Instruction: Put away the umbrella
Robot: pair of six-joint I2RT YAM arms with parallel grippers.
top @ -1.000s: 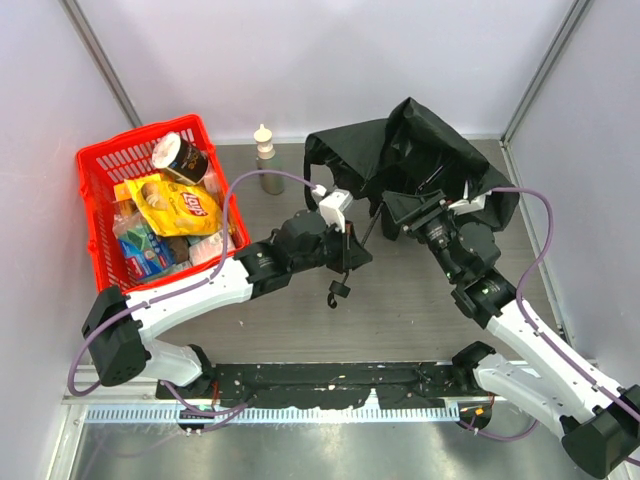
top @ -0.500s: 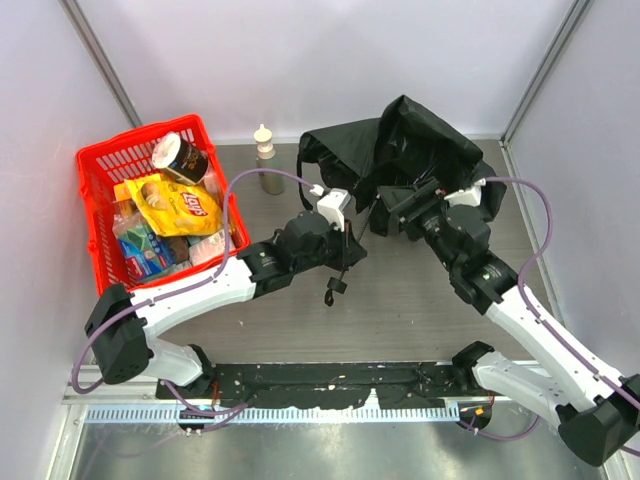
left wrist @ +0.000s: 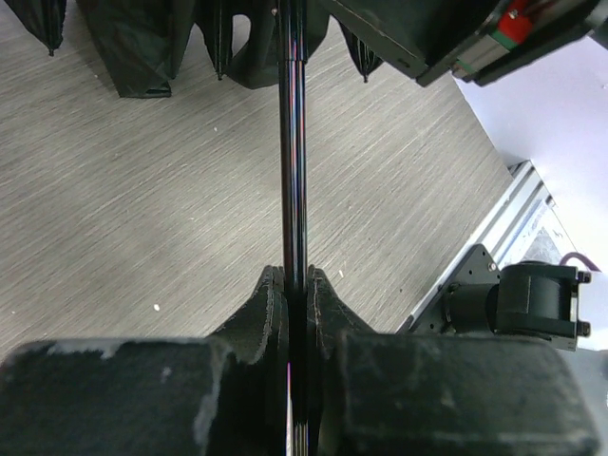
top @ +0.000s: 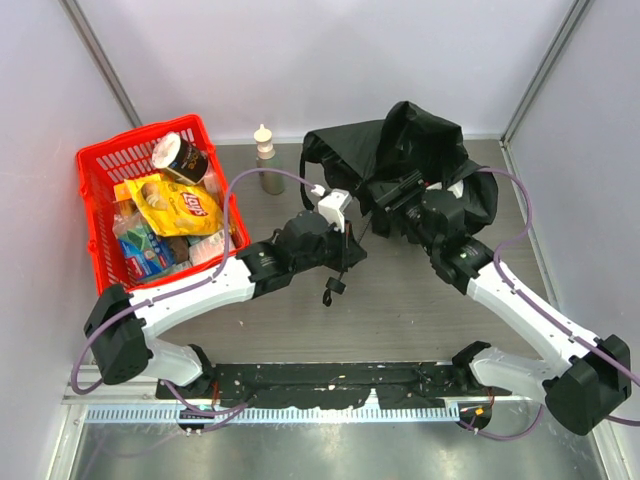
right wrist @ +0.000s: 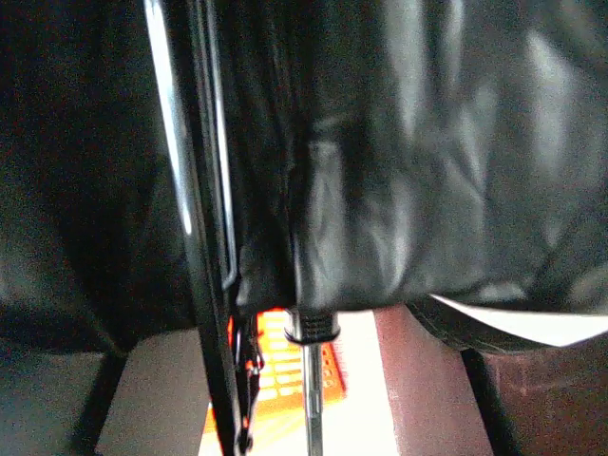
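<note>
**Top external.** The umbrella (top: 400, 150) is half open at the far right of the desk (top: 400, 310). Its dark canopy is heaped in loose folds. The thin shaft (top: 362, 232) runs from under the canopy toward the near left. The small handle (top: 333, 287) hangs off its end, above the desk. The left gripper (top: 350, 250) meets the shaft between canopy and handle. The right gripper (top: 392, 198) is pushed in at the canopy's near edge, and fabric hides its jaws. A red basket (top: 130, 137) full of groceries sits far left. A small bottle (top: 266, 160) stands just right of it, well apart from the umbrella.

**Left wrist.** The left gripper's (left wrist: 294, 285) jaws are clamped narrow on the shaft (left wrist: 293, 142), which runs straight up the frame. Canopy tips (left wrist: 142, 47) hang along the top edge. Part of the right arm (left wrist: 427, 33) shows top right.

**Right wrist.** Dark fabric (right wrist: 427, 142) fills nearly the whole view. A glossy black rod (right wrist: 204, 247) runs down the left side. I cannot tell how the right jaws stand.
</note>
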